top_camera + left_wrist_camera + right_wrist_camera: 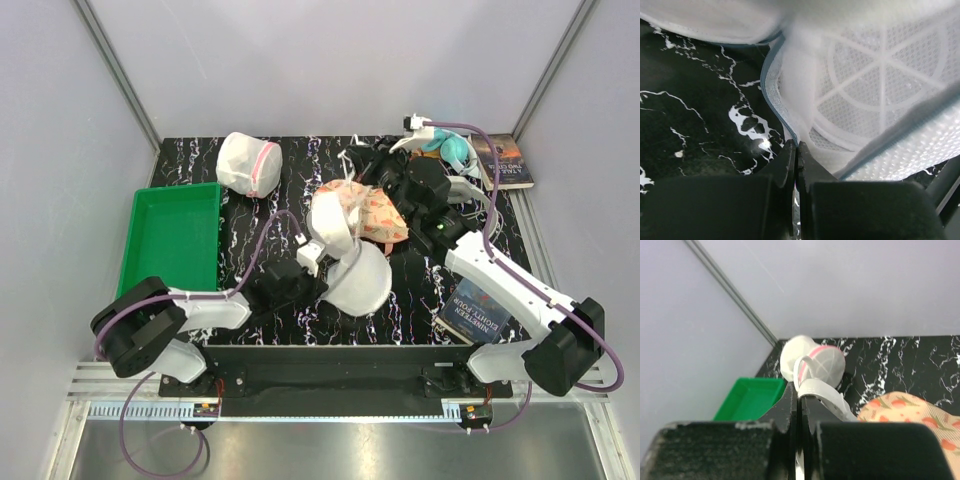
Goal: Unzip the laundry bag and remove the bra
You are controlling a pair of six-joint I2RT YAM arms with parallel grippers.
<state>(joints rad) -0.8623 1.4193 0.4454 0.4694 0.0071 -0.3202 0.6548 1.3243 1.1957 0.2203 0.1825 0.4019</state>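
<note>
The laundry bag (362, 282) lies open near the middle of the black marbled worktop (250, 215), a little toward 6 o'clock, with its grey zip band parted. At its 11 o'clock a white piece (335, 225) stands up; I cannot tell whether it is the bag's flap or a garment. The left gripper (797, 150) comes in from the bag's 9 o'clock, its jaws pinched on the bag's edge. The right gripper (798, 395) has its jaws closed on a white strap (820, 390). A patterned cloth lies at the bag's 12 o'clock. A pink-trimmed pouch (248, 163) sits at 11 o'clock and a green tray (172, 240) at 9.
</note>
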